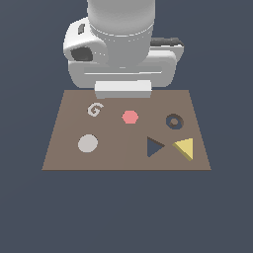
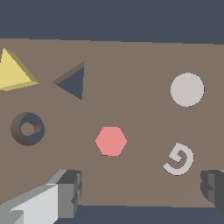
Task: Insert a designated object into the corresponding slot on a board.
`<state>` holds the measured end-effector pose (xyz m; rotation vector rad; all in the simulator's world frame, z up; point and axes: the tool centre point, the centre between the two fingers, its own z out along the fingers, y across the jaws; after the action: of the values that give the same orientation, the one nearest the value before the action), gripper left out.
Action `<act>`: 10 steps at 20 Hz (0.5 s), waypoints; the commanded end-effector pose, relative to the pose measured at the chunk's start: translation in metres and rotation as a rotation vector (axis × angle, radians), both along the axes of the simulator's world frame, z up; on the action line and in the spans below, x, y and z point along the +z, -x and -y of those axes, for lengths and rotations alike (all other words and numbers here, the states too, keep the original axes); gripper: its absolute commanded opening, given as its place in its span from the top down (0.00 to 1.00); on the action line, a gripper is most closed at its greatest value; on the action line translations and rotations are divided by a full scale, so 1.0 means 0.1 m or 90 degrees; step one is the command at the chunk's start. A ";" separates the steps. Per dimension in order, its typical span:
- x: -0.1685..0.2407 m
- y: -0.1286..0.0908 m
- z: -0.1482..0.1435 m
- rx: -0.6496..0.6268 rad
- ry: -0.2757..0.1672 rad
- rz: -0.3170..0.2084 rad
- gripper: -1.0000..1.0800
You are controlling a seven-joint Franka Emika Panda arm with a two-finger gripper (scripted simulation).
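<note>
The yellow triangular block [image 1: 185, 147] lies on the brown board [image 1: 123, 155], just to the exterior view's right of the dark navy triangular slot [image 1: 155, 147]. The slot is empty. In the wrist view the block [image 2: 13, 72] is partly cut off by the frame edge and the slot [image 2: 73, 81] lies beside it. My gripper [image 2: 140, 192] hangs over the board's far edge, near the G and the hexagon and well away from the block. It is open wide and empty, with both fingers [image 2: 65, 192] showing. In the exterior view the hand [image 1: 122, 90] and the arm above it show.
On the board are a pink hexagon [image 1: 130, 117], a grey disc [image 1: 88, 144], a white G [image 1: 95, 109] and a dark round ring-shaped hole [image 1: 174, 121]. The arm's bulk stands over the board's far edge. Dark floor surrounds the board.
</note>
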<state>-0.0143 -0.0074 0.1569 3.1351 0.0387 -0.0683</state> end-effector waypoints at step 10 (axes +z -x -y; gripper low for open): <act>-0.11 -0.14 -0.15 0.042 -0.002 0.002 0.04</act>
<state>-0.0035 0.0028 0.1491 3.1344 0.1121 -0.0628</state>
